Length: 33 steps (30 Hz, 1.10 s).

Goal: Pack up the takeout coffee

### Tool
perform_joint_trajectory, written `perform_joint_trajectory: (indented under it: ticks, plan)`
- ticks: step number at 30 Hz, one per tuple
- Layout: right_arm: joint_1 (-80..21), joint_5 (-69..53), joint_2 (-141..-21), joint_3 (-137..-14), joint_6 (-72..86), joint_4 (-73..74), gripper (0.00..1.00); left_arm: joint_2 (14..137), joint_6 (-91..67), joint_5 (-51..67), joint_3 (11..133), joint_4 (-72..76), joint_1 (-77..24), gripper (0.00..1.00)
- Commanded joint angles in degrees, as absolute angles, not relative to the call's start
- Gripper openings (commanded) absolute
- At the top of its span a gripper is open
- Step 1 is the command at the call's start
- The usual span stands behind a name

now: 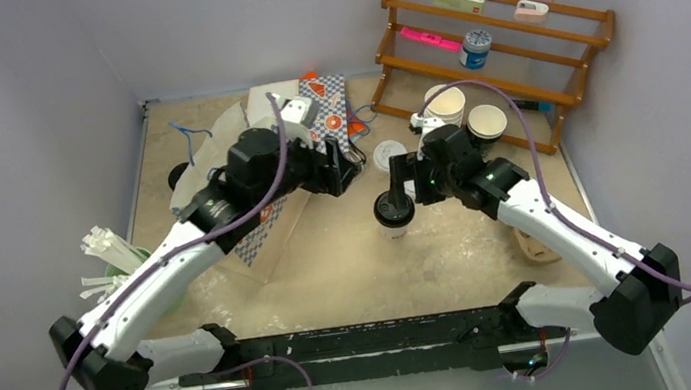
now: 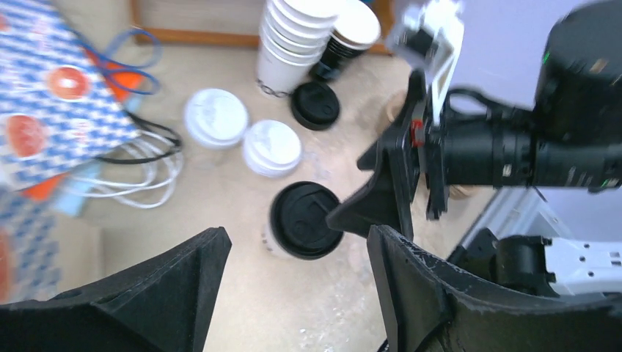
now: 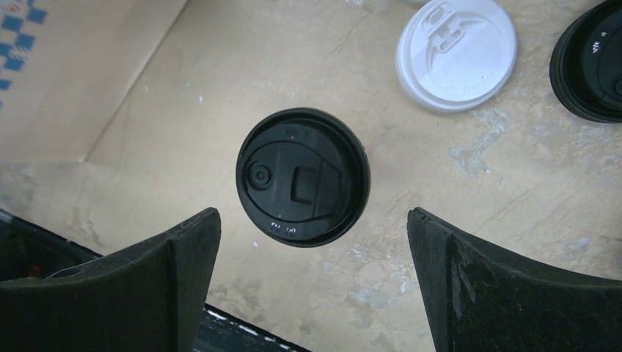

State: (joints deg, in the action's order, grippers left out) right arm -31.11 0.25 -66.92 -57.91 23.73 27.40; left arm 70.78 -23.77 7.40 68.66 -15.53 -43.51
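Straddling the takeout coffee (image 3: 302, 176) with nothing gripped yet.

Standing upright on the bare worktop (image 1: 352, 275), well clear of the loose white lids (image 2: 216, 117), the cup has room on both sides. The right claw (image 3: 312, 214) hangs over its black lid with jaws spread wide and touching neither edge, so the cup stands free. The left claw (image 1: 350, 166) is released too, with nothing between its jaws. It is moving fast just beside the patterned bag (image 1: 325, 107), likely so it can steady the bag for packing. Whether the bag's mouth faces the cup I cannot tell.
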Motion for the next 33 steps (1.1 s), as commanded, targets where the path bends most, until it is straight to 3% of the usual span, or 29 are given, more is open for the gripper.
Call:
perform_joint_trajectory:
  ticks: [1, 7, 15, 33]
  plan:
    - [-37.86, 8.59, -69.07, -60.99, 21.75, 31.13, 0.98, 64.21, -18.06, -6.93, 74.76, -32.96, -43.07, 0.74]
    - [-41.12, 15.04, -72.9, -63.21, 22.24, 33.1, 0.98, 56.98, -17.01, -17.81, 77.78, -44.01, -42.76, 0.8]
    - [-41.88, 15.8, -76.71, -65.12, 22.21, 33.11, 0.98, 52.29, -16.46, -27.63, 79.93, -51.48, -42.78, 0.8]
    - [-42.8, 15.66, -81.75, -64.8, 22.3, 32.61, 0.89, 50.84, -13.81, -37.4, 78.32, -53.26, -42.74, 0.8]
